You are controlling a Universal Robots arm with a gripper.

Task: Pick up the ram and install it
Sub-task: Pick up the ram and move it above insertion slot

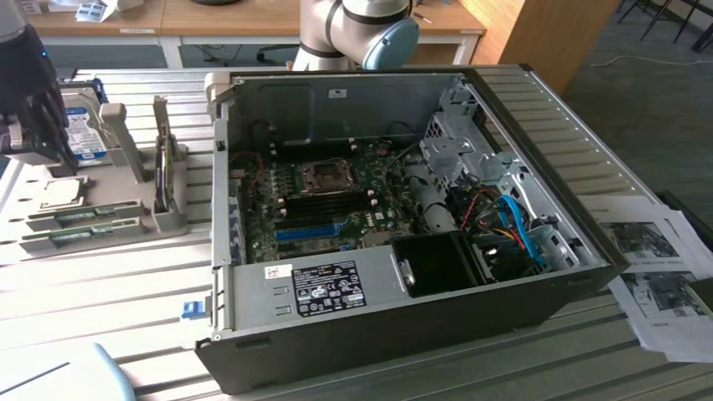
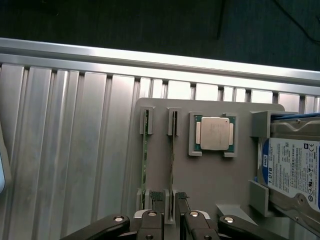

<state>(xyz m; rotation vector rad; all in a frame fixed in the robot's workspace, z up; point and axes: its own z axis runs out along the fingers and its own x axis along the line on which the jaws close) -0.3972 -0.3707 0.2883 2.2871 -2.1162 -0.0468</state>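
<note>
While the gripper (image 2: 170,200) stands open, jaws astride 1 ram (image 2: 172,155), on edge in the grey tray (image 2: 210,180).

My gripper (image 2: 169,199) points straight down, fingers (image 2: 156,196) spread apart and holding nothing, my arm (image 1: 354,33) extended toward the exterior view's left

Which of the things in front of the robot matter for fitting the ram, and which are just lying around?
For the job: the ram, standing in the grey holder; the open gripper over one end of it; the motherboard inside the open computer case.

Just lying about: the second memory stick beside it, the processor chip, the hard drive, the printed sheets.
</note>
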